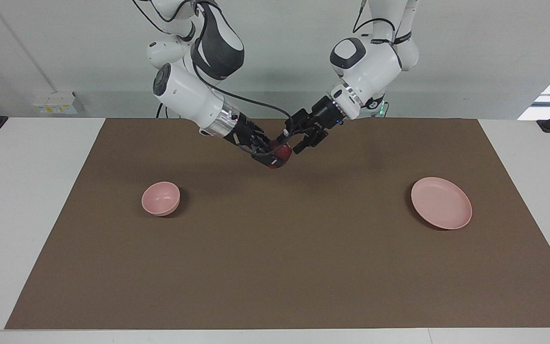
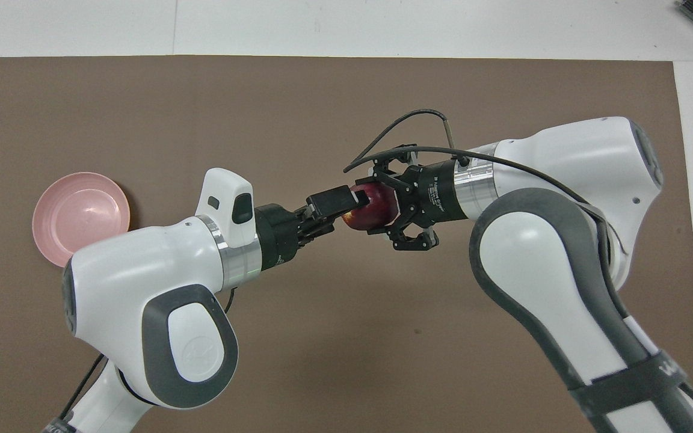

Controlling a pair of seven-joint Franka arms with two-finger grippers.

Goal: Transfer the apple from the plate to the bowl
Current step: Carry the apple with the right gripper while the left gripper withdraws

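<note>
The dark red apple [image 1: 280, 155] is up in the air over the middle of the mat, between the two grippers. My right gripper [image 1: 271, 154] is shut on it, its fingers wrapped around the apple [image 2: 378, 207]. My left gripper [image 1: 297, 140] is open, one finger against the top of the apple and the other beside it. In the overhead view the left gripper [image 2: 346, 207] meets the right gripper [image 2: 373, 205] tip to tip. The pink plate [image 1: 441, 203] lies bare toward the left arm's end and also shows in the overhead view [image 2: 80, 216]. The pink bowl [image 1: 160, 198] stands toward the right arm's end; the right arm hides it in the overhead view.
A brown mat [image 1: 275, 267] covers most of the white table [image 1: 22, 200]. Both arms lean in over the part of the mat nearest the robots.
</note>
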